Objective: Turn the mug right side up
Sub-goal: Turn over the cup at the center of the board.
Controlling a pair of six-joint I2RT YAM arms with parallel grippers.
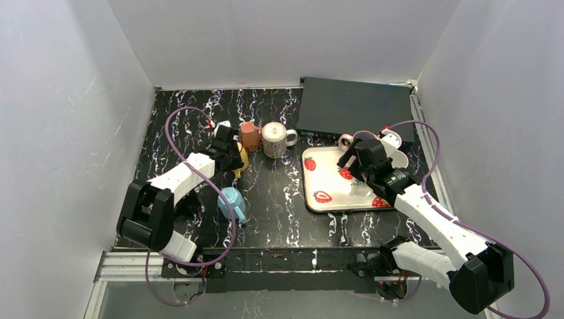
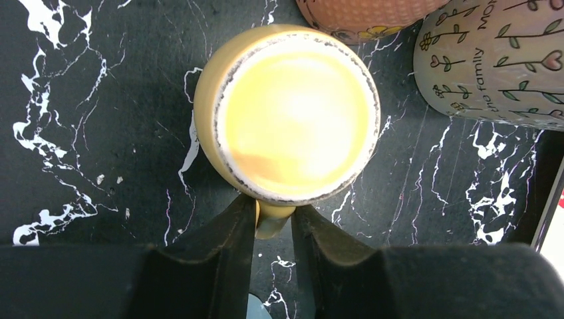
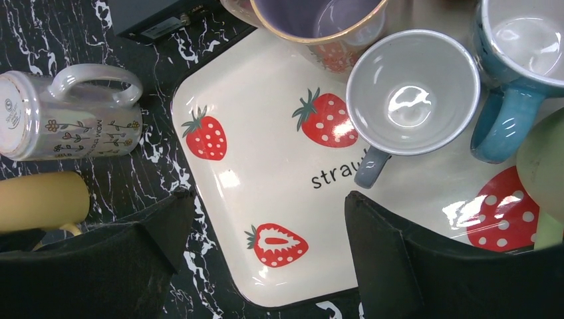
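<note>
A yellow mug (image 2: 296, 113) stands upside down on the black marbled table, its pale ringed base facing up. My left gripper (image 2: 274, 212) is shut on its handle (image 2: 273, 222), one finger on each side. In the top view my left gripper (image 1: 233, 156) hides most of the mug (image 1: 241, 163). The mug also shows at the left edge of the right wrist view (image 3: 40, 199). My right gripper (image 3: 269, 199) is open and empty above a strawberry tray (image 3: 266, 119).
An orange mug (image 1: 250, 135) and a white floral mug (image 1: 275, 139) stand just behind the yellow mug. A light blue mug (image 1: 233, 203) lies nearer. The tray (image 1: 326, 174) holds a grey mug (image 3: 412, 93) and a blue mug (image 3: 519, 60). A black box (image 1: 356, 109) sits behind.
</note>
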